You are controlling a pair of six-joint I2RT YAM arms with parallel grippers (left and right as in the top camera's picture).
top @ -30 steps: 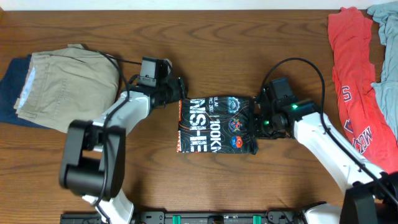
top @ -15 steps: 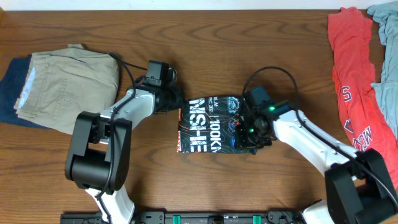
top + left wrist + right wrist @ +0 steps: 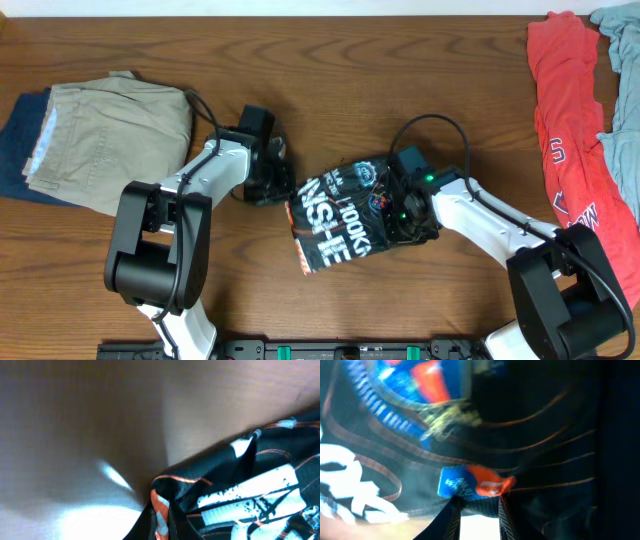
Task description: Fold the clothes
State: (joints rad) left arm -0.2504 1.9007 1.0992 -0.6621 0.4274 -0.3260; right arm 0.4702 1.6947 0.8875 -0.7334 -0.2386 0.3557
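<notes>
The clothes, a folded black jersey (image 3: 335,215) with white lettering and thin orange lines, lie tilted at the table's middle. My left gripper (image 3: 283,190) is at its upper left corner. In the left wrist view this gripper (image 3: 161,522) is shut on an orange and white bit of the jersey's edge (image 3: 250,490). My right gripper (image 3: 398,213) sits on the jersey's right side. In the right wrist view its fingertips (image 3: 479,502) stand apart at the black hem below a blue and orange logo (image 3: 475,485).
Folded khaki trousers (image 3: 105,140) lie on dark blue jeans (image 3: 15,150) at the far left. A red shirt (image 3: 570,150) and a grey-blue garment (image 3: 620,100) lie at the right edge. Black cables loop off both wrists.
The left gripper closed on the jersey's left edge. The right gripper moved in to the left. The jersey turned from square to tilted, and its lower left corner swung toward the front.
</notes>
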